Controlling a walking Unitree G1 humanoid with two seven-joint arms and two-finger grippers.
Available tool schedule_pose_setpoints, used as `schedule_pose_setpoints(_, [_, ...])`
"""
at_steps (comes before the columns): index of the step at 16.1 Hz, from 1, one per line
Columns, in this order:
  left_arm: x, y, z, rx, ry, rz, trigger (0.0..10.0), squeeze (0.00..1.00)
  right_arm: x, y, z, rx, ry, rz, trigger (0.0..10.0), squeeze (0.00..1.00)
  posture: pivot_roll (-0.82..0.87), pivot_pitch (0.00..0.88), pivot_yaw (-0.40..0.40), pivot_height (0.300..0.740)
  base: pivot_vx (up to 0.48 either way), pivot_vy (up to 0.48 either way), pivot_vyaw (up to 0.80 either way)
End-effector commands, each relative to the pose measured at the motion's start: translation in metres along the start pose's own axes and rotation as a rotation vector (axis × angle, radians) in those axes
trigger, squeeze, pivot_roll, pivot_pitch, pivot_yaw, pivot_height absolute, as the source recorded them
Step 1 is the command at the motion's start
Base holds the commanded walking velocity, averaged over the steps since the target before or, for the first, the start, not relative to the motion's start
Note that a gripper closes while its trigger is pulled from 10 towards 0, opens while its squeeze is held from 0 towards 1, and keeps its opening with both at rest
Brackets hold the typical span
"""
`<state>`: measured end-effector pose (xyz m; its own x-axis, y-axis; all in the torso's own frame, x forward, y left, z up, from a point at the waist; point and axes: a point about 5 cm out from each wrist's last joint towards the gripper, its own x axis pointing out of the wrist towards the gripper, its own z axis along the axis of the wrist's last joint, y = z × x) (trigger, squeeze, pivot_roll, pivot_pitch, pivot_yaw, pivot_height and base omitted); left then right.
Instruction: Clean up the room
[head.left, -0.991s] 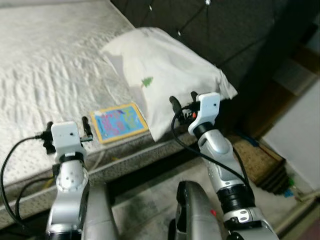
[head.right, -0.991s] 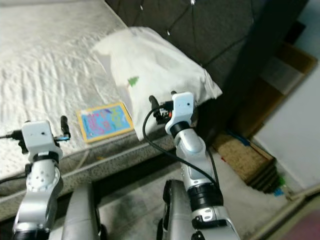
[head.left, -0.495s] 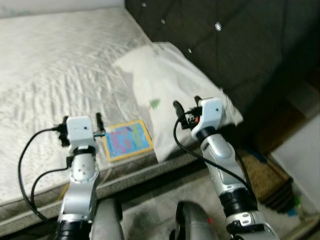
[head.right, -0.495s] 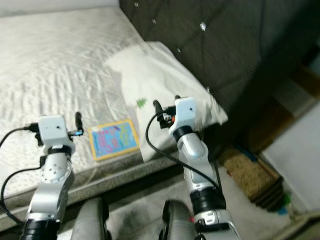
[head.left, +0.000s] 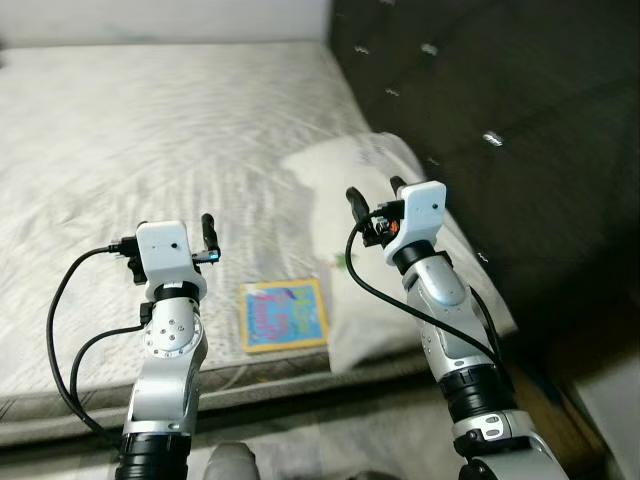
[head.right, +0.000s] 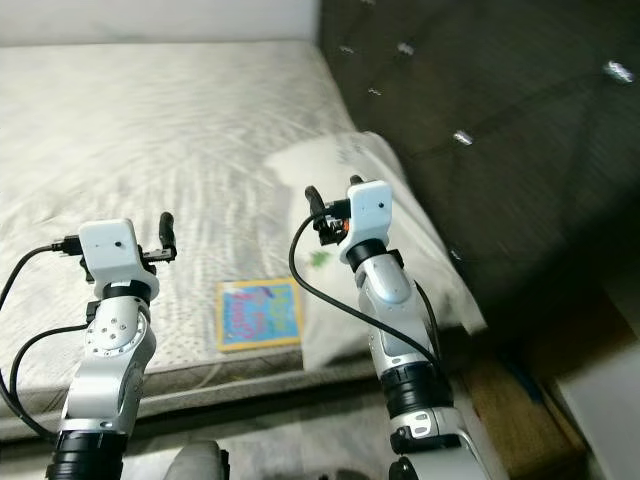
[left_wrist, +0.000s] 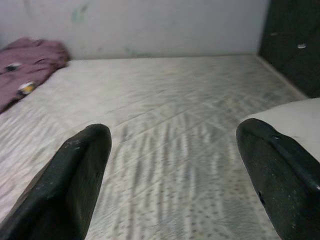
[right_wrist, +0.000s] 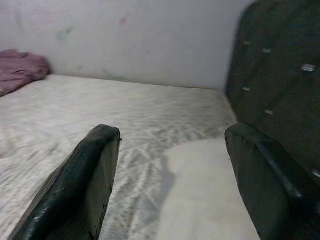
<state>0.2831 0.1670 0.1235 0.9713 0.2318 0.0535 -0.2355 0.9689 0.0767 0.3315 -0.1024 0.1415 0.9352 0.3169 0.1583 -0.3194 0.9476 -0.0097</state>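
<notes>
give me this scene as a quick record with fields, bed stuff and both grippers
surface: bare mattress, grey-white quilted
book: colourful picture book lying flat near the mattress's front edge
pillow: white pillow beside the book, against the dark tufted headboard
clothing: maroon garment at the far end of the mattress
left gripper: open, raised over the mattress, holding nothing
right gripper: open, raised over the pillow, holding nothing

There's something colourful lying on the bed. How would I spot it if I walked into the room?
Find the big pale bed with the dark padded headboard. At its near edge, close beside the white pillow, lies a flat book. Its yellow border and bright blue cover make it the one colourful flat thing on the plain mattress.
</notes>
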Motion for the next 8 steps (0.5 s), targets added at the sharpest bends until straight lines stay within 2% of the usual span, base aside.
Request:
schedule_pose_setpoints(1, [-0.0031, -0.0010, 0.0006, 0.029, 0.002, -0.023, 10.0, 0.00, -0.0033, -0.0048, -0.0064, -0.009, 0.026, -0.018, 10.0, 0.00, 0.02, 0.000, -0.057, 0.740, 0.000, 0.000, 0.00])
schedule_pose_setpoints(2, [-0.0062, -0.0013, -0.0001, -0.006, 0.004, -0.060, 10.0, 0.00, -0.0057, -0.0089, -0.0093, -0.015, 0.038, -0.033, 10.0, 0.00, 0.02, 0.000, -0.057, 0.740, 0.000, 0.000, 0.00])
schedule_pose_setpoints(4, [-0.0076, 0.0013, 0.0005, 0.002, -0.004, -0.047, 10.0, 0.00, -0.0071, -0.0104, -0.0099, -0.014, 0.041, -0.044, 10.0, 0.00, 0.02, 0.000, -0.059, 0.740, 0.000, 0.000, 0.00])
schedule_pose_setpoints(8, [-0.0040, 0.0022, 0.0059, -0.039, -0.016, -0.059, 10.0, 0.00, -0.0079, -0.0091, -0.0096, -0.036, 0.040, -0.085, 10.0, 0.00, 0.02, 0.000, -0.058, 0.740, 0.000, 0.000, 0.00])
